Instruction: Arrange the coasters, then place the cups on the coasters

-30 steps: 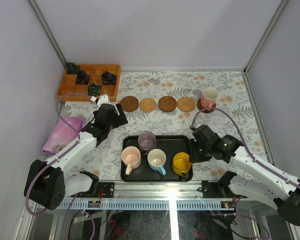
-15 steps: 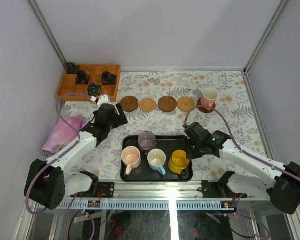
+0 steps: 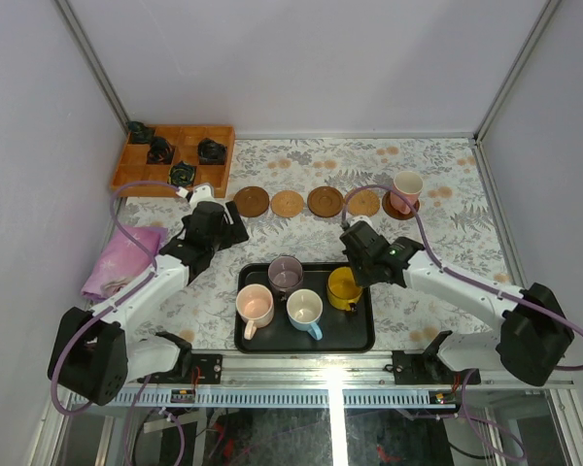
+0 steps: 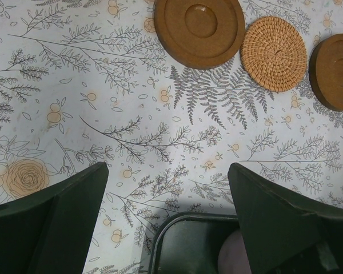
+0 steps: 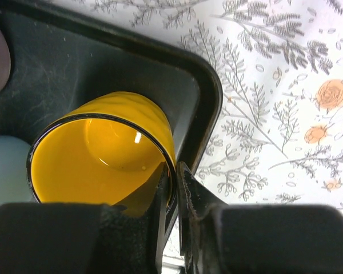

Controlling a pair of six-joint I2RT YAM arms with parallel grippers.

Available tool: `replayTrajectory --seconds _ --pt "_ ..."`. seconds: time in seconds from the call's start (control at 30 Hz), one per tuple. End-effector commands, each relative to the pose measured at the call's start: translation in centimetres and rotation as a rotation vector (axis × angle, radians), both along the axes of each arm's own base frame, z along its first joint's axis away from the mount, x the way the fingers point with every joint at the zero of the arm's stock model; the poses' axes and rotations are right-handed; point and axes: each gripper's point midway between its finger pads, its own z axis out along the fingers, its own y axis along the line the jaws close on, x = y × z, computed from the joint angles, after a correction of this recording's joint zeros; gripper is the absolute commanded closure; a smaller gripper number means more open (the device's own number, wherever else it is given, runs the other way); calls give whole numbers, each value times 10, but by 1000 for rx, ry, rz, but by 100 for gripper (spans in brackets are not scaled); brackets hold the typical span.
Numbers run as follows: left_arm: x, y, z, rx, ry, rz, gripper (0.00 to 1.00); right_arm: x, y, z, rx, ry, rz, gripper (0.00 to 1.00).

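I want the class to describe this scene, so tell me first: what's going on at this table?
The right fingers are shut on the rim of the yellow cup, over the black tray. Three more cups wait in that tray. One pink cup already sits on the rightmost coaster; the other four coasters in the row are bare. The left fingers are open, hovering above the table near the row, holding nothing.

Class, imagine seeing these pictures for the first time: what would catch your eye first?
The yellow cup, pinched at its rim by the right hand over the black tray near the front. Behind it, a row of brown coasters runs across the floral table, with a pink cup already on the rightmost one.
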Motion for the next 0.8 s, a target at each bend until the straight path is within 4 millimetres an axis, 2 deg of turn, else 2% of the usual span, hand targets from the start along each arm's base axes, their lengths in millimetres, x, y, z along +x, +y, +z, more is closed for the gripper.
replayTrajectory --seconds 0.0,0.17,0.33,0.37,0.6,0.77 --pt "6 -2 6 2 -23 1 14 31 17 20 22 -114 4 77" --pt "6 -3 7 -4 -27 -3 14 30 16 45 75 -159 -12 52" --pt "6 -4 8 -12 -31 -4 14 12 5 64 126 -165 -60 35" --pt "6 -4 8 -11 -31 -4 14 6 3 66 145 -160 -75 28" --pt "7 -4 8 -12 -31 -6 14 -45 17 52 238 -72 -45 10" --pt "7 -7 7 -14 -21 -21 14 -64 27 36 185 -25 9 8"
